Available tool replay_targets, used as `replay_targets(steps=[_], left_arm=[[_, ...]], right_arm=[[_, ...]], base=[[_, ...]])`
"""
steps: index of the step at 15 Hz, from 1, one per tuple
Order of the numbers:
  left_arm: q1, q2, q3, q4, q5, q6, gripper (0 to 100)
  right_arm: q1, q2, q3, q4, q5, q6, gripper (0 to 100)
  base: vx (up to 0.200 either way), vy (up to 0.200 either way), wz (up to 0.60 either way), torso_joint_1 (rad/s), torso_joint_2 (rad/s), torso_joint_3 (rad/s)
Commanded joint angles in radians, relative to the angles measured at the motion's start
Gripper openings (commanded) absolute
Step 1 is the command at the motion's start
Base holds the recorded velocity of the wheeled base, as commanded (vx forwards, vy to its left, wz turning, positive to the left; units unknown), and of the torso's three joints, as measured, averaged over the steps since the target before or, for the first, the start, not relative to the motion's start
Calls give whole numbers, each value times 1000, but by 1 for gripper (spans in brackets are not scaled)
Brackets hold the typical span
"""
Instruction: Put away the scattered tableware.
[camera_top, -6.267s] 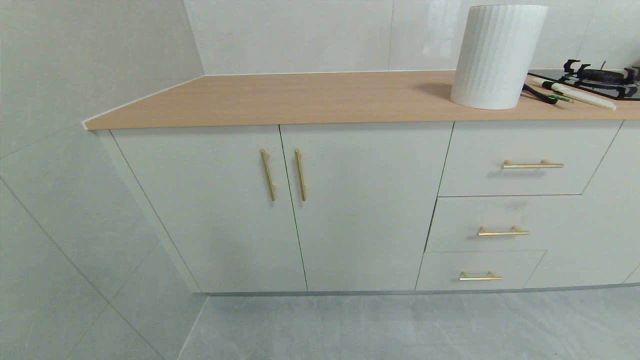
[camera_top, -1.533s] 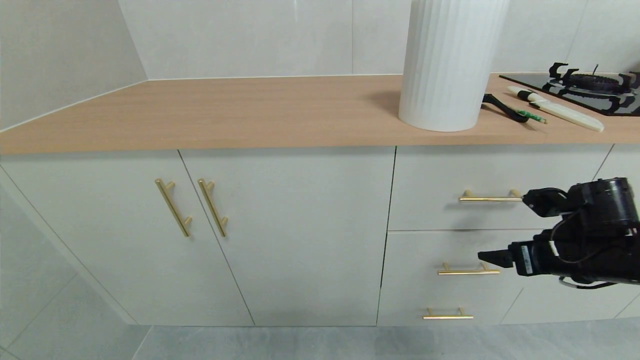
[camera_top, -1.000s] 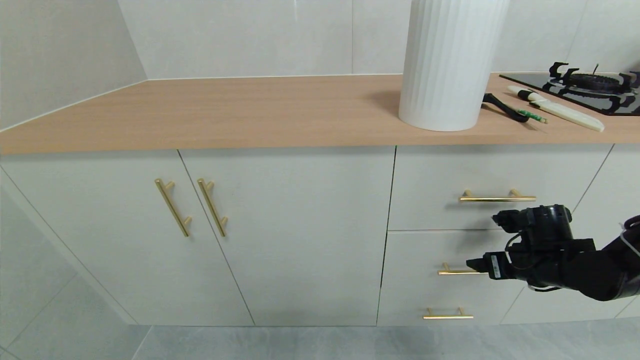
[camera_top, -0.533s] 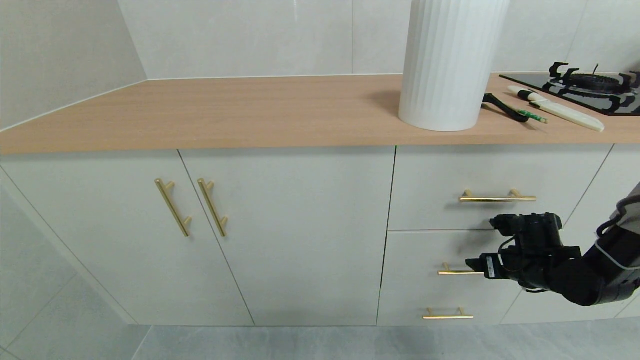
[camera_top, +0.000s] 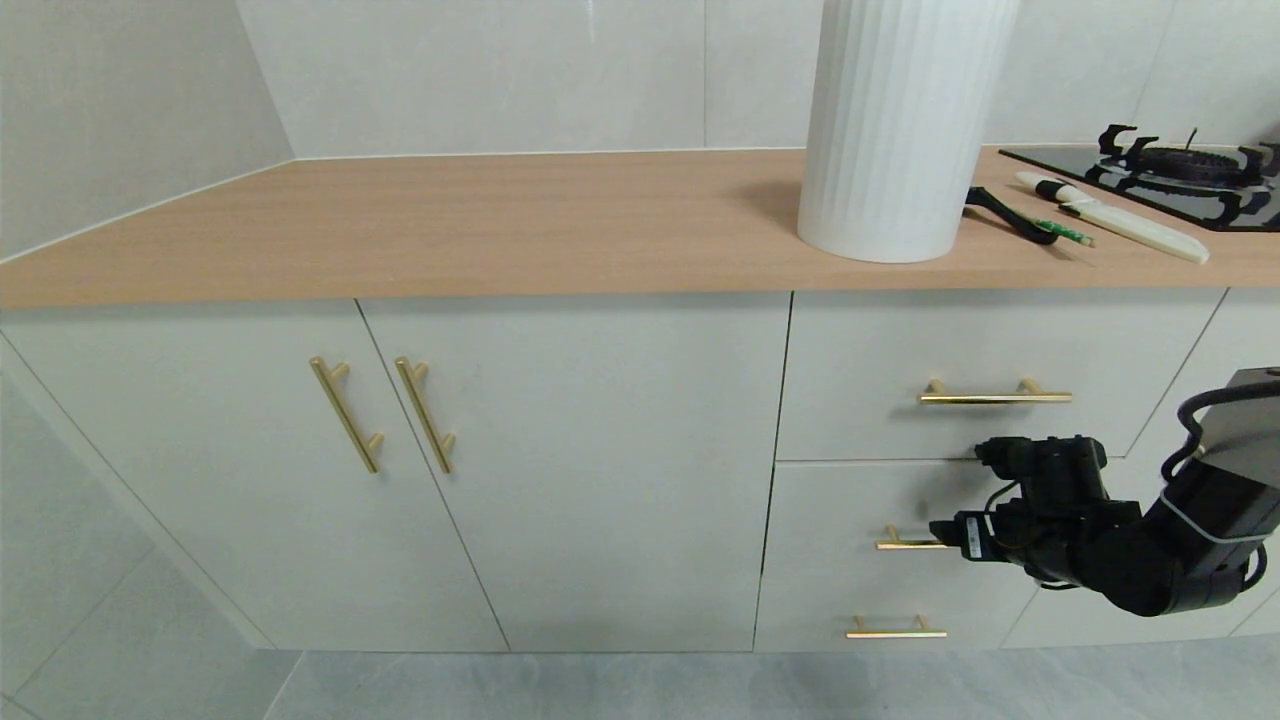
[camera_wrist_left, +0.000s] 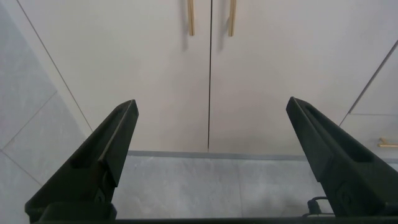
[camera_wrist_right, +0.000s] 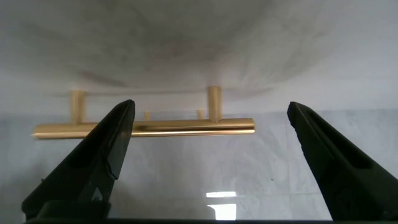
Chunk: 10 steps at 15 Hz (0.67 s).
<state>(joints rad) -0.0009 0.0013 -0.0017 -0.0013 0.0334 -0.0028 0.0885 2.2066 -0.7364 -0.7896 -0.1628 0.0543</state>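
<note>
Holds right gripper (camera_wrist_right: 209, 109) spread at the middle drawer handle's (camera_wrist_right: 186, 129) 3 o'clock end; left gripper (camera_wrist_left: 211, 109) spread too. Finds knife (camera_top: 1120, 218) lying on counter (camera_top: 500, 220), at 3 o'clock of the jar (camera_top: 900, 130). Risks pinching only the bar's tip and slipping off on the pull, being off-centre.

Pale tiled walls (camera_top: 480, 70), wooden countertop (camera_top: 450, 220), white cabinets (camera_top: 600, 450) with brass handles (camera_top: 345, 415), grey floor (camera_top: 600, 690)

The white ribbed holder (camera_top: 900, 130) — cut off by the top edge — hides one end of the black utensil (camera_top: 1008, 214); the right claw (camera_top: 955, 488) covers part of the middle handle (camera_top: 903, 544).
</note>
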Motion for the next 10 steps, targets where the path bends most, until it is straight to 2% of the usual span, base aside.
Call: replay_targets(steps=[1,10], left_arm=[[1,0,0,0,0,0,100],[1,0,0,0,0,0,100]], right_arm=[[0,18,-8,0,-4,1,100],[0,56,-32,0,-35,32,100]], base=[[0,0,0,0,0,0],[0,0,0,0,0,0]])
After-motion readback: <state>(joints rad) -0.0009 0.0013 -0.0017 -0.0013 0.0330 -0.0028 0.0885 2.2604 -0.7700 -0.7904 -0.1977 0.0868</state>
